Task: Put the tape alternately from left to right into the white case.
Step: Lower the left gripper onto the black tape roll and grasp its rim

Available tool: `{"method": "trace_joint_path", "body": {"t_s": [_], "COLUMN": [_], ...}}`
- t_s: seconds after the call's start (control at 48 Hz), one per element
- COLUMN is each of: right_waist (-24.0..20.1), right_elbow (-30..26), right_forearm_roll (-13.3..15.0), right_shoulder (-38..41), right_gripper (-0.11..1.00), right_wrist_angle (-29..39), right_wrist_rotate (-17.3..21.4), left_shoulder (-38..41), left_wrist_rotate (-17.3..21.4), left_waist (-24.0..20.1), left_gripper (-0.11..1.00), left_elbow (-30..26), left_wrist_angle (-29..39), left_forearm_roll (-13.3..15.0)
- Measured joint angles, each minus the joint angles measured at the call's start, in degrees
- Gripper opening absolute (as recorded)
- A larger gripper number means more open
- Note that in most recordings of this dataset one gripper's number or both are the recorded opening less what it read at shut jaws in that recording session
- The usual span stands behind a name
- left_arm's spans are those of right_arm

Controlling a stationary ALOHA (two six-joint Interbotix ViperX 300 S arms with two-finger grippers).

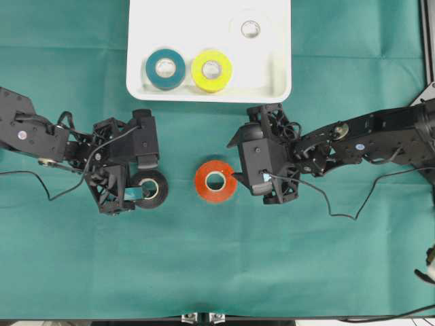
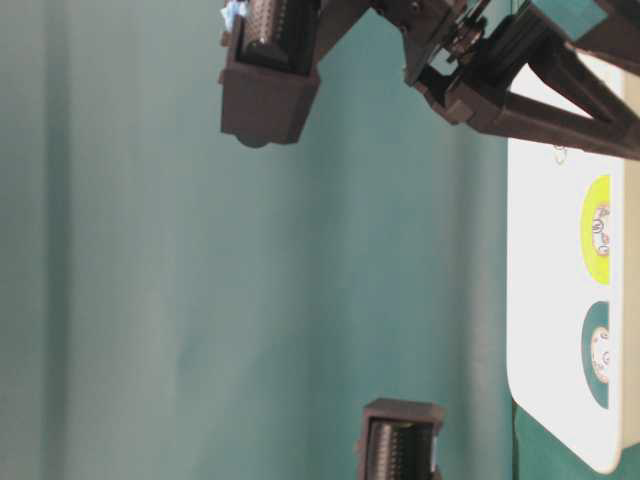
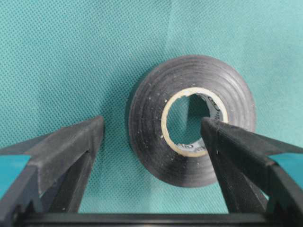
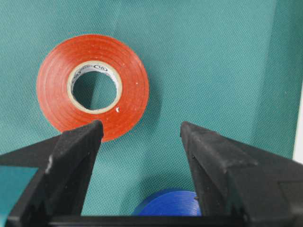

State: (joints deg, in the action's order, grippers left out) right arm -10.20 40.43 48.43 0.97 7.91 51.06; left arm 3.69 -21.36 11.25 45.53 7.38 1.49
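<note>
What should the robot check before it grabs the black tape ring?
1. Left gripper open: ok.
2. Black roll lying flat on the green cloth: ok.
3. Roll between the fingers: not ok; one finger sits over the roll's hole, the other outside its rim.
4. Room in the white case beside the teal roll, yellow roll and white roll: ok.
5. Right gripper open, away from the black roll: ok.
6. Finger touching the roll: cannot tell.

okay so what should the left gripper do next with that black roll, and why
Probably lower a little and close. The left gripper is open, one finger over the black roll's core hole, the other outside its rim, nothing held yet. The white case has room.
</note>
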Motion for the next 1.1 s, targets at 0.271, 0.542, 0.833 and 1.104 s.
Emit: {"method": "trace_joint_path", "body": {"t_s": [0.271, 0.542, 0.833, 1.104], "right_waist": [0.0, 0.0, 0.0, -0.1], "right_elbow": [0.0, 0.4, 0.5, 0.4], "right_forearm_roll": [0.0, 0.0, 0.0, 0.0], "right_shoulder": [0.0, 0.0, 0.0, 0.0], "right_gripper": [0.74, 0.74, 0.74, 0.74], "right_wrist_angle": [-0.5, -0.6, -0.6, -0.6], "right_wrist_rotate": [0.0, 0.0, 0.0, 0.0], "left_shoulder": [1.1, 1.2, 1.1, -1.1], "left_wrist_rotate": [-0.1, 0.3, 0.3, 0.3], "left_waist": [-0.4, -1.2, -1.1, -0.9], "left_gripper": [0.68, 0.07, -0.03, -0.03], "left_elbow": [-0.8, -1.0, -1.1, -1.1], "left_wrist_angle": [0.1, 0.2, 0.5, 2.8], "left_forearm_roll": [0.0, 0.0, 0.0, -0.1]}}
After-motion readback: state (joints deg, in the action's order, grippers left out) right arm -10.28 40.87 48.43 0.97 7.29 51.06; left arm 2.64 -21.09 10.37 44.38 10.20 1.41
